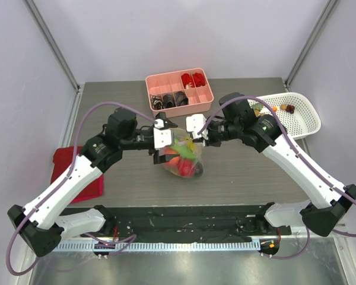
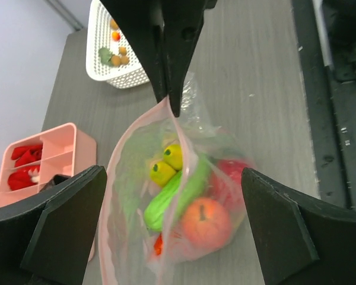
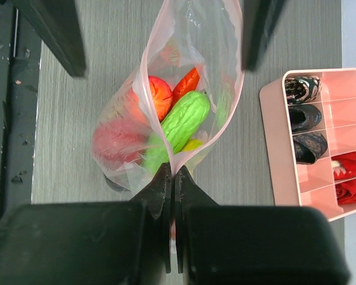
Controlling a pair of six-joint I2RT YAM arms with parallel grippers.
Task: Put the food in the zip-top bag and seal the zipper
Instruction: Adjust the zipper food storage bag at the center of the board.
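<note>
Two grippers meet over the zip-top bag (image 1: 184, 161), which sits around the middle of the table (image 1: 249, 172), a bit toward the near edge. The right gripper (image 3: 171, 172) is clamped tight on one end of the zipper (image 3: 143, 71), pinching the pink strip flat between its fingers. The left gripper (image 2: 172, 172) is spread wide with the other end of the bag between its fingers, and neither finger looks to be touching the plastic. Away from the pinch the two sides of the strip bow apart, so the mouth gapes there.

The food (image 2: 178, 196) is inside the bag. I can pick out a green cucumber-ish piece, a couple of yellow bits and some red-orange round ones. The crinkly plastic smears the rest, so the deeper pieces are hard to tell apart. The bag's bottom is cut off in the left wrist view, and from the top camera the right gripper's fingertips are mostly lost behind the wrist.

Both arms reach out from the near edge and bend inward, wrists facing each other across the bag.
</note>
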